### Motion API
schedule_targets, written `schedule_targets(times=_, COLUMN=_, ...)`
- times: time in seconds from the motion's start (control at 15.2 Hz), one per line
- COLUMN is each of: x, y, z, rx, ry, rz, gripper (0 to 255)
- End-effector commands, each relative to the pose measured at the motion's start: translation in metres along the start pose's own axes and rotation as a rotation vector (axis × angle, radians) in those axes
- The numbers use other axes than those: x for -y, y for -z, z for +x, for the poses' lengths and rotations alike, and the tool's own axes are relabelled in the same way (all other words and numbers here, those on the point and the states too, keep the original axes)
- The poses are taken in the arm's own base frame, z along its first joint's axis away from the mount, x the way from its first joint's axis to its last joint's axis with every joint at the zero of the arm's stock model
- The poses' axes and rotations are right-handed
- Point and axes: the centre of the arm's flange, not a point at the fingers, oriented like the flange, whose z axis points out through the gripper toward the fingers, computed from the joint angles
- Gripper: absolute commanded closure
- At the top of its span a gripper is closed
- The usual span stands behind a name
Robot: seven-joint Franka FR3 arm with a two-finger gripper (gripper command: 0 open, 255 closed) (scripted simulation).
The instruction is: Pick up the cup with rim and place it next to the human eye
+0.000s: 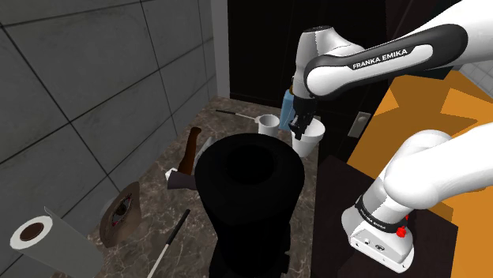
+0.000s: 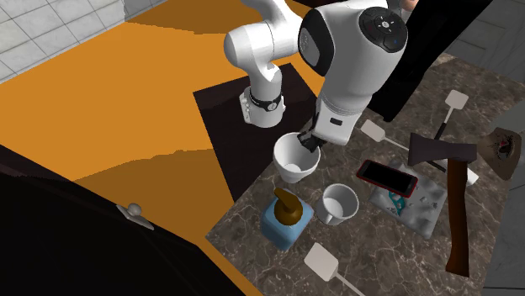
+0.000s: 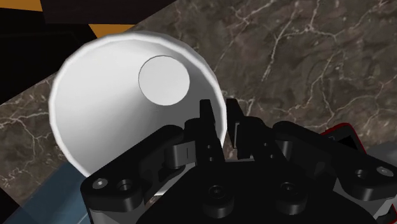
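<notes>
A wide white cup (image 2: 294, 158) with a thin rim stands on the dark marble counter (image 2: 404, 244), near the edge by the arm's stand. My black gripper (image 2: 310, 141) comes down on its rim and is shut on the cup wall. In the wrist view, one finger is inside the cup (image 3: 114, 108) and the other outside, with the gripper (image 3: 220, 112) pinching the wall. From the shoulder view the gripper (image 1: 299, 123) sits over the same cup (image 1: 310, 139). A brown rounded object with a dark centre, probably the eye (image 1: 120, 212), lies far off along the counter (image 2: 506, 148).
A smaller white mug (image 2: 338, 204) and a blue soap bottle (image 2: 286, 219) stand close beside the held cup. A red-edged phone (image 2: 385, 177), an axe (image 2: 455, 198) and white spatulas (image 2: 322, 262) lie on the counter. A big black shape (image 1: 249, 189) blocks the shoulder view's middle.
</notes>
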Motion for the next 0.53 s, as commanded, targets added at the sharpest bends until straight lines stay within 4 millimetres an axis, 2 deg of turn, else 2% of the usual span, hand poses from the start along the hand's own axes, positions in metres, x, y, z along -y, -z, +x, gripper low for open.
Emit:
schedule_targets(times=0.0, x=0.000, y=0.000, z=0.000, rx=0.001, ry=0.000, rz=0.000, gripper=255)
schedule_targets(times=0.13, x=0.000, y=0.000, z=0.000, rx=0.001, ry=0.000, rz=0.000, gripper=255)
schedule_targets(times=0.46, x=-0.001, y=0.026, z=-0.002, rx=0.001, ry=0.000, rz=0.000, gripper=255)
